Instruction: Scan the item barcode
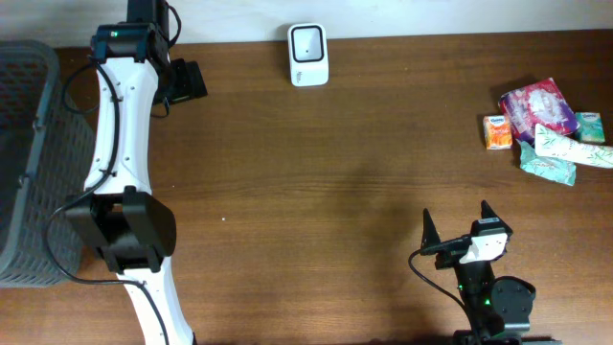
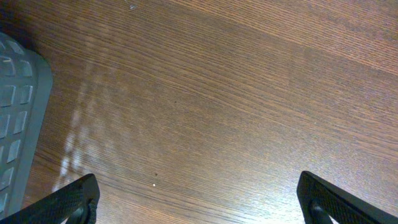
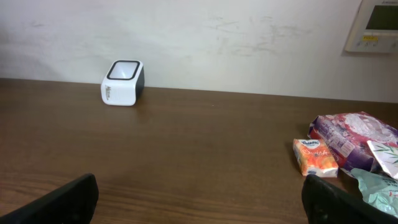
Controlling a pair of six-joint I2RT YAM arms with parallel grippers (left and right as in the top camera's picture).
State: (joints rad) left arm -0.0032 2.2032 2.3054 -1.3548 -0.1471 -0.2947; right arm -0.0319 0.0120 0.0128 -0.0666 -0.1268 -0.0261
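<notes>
Right gripper (image 1: 458,222) wide apart, empty, facing the packets (image 1: 546,129).
Scanner (image 1: 307,55) waits at the surface's far edge; left gripper (image 1: 184,82) also spread, idle.

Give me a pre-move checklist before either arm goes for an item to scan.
1. Right end effector open and empty: ok.
2. Left end effector open and empty: ok.
3. Scanner upright at the table's far edge, unobstructed: ok.
4. Item pile within view on the right side: ok; the orange packet lies nearest the middle.
5. Barcode side of any item visible: cannot tell.
6. Basket clear of the left arm's path: cannot tell.
</notes>
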